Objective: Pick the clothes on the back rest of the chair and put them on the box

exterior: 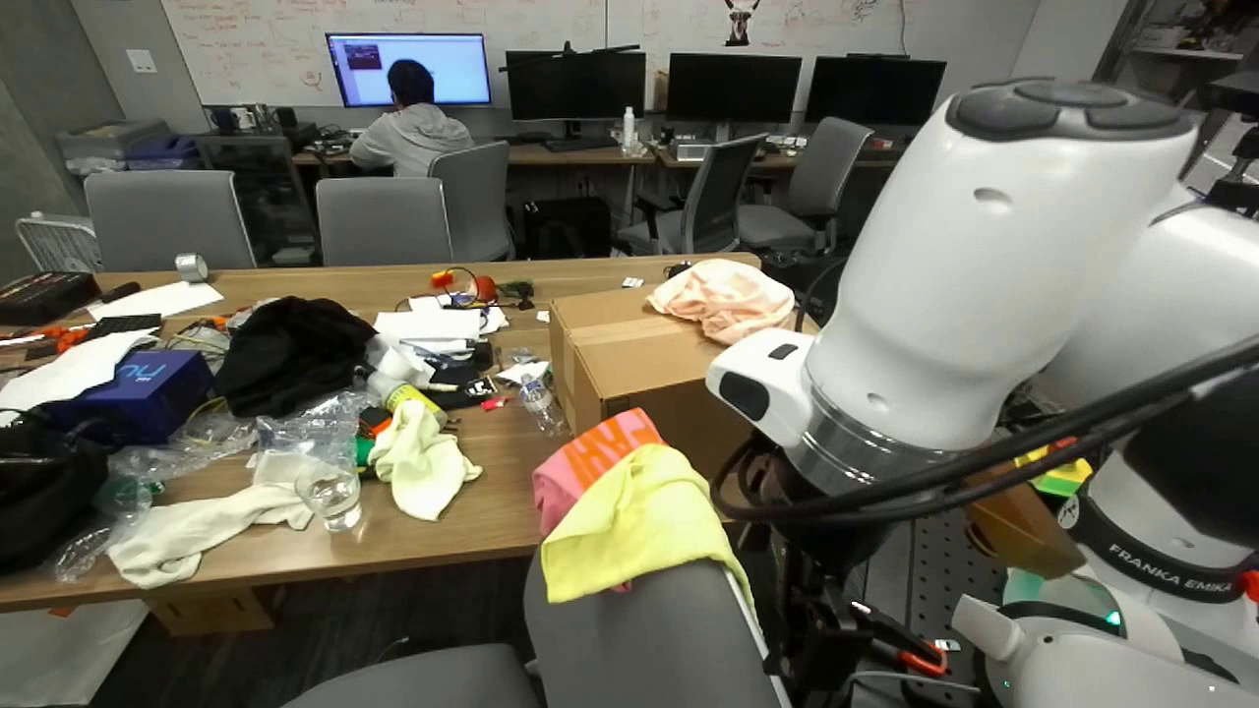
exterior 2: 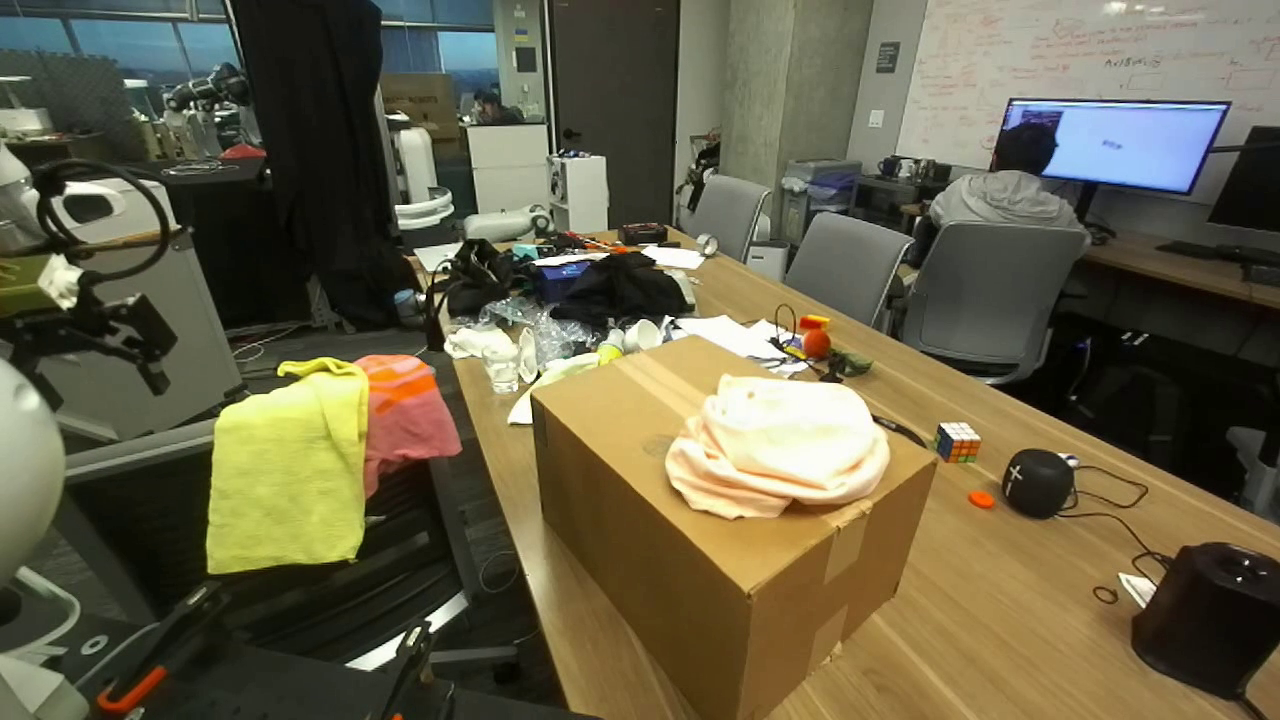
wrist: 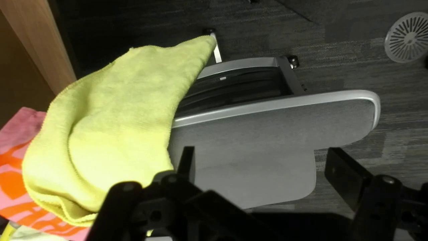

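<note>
A yellow cloth (exterior: 639,536) (exterior 2: 285,475) (wrist: 123,117) hangs over the back rest of the grey chair (exterior: 679,639) (wrist: 254,144). A pink cloth with orange markings (exterior: 590,457) (exterior 2: 410,420) (wrist: 13,177) hangs beside it, partly covered by the yellow one. The closed cardboard box (exterior: 639,364) (exterior 2: 640,540) stands on the table with a crumpled peach cloth (exterior: 728,295) (exterior 2: 780,445) on top. My gripper (wrist: 262,164) (exterior 2: 150,345) is open and empty above the chair. In the wrist view the yellow cloth lies left of the fingers, apart from the left fingertip.
The wooden table (exterior: 502,492) carries a glass (exterior: 332,497), a plastic bottle (exterior: 539,401), a black cloth (exterior: 300,354) and other clutter. A Rubik's cube (exterior 2: 957,442) and black speakers (exterior 2: 1038,483) lie beside the box. A person (exterior: 413,123) sits at the back desk.
</note>
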You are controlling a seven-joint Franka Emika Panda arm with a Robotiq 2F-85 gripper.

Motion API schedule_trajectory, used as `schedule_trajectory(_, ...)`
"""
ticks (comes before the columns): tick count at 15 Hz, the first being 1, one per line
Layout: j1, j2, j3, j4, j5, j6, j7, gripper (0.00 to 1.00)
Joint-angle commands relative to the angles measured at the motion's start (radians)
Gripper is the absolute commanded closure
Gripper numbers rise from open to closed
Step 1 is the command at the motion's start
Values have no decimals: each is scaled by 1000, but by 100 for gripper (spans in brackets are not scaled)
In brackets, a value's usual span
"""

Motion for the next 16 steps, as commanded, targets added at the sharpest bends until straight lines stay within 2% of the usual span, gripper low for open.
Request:
schedule_trajectory(1,-89,86,54,5,-142,161,75,0)
schedule_trajectory(5,-234,133,95,29,-425,230,225,0)
schedule_trajectory(9,-337,160,115,56,-663,214,377,0)
schedule_trajectory(16,-391,252,115,75,-877,155,570,0)
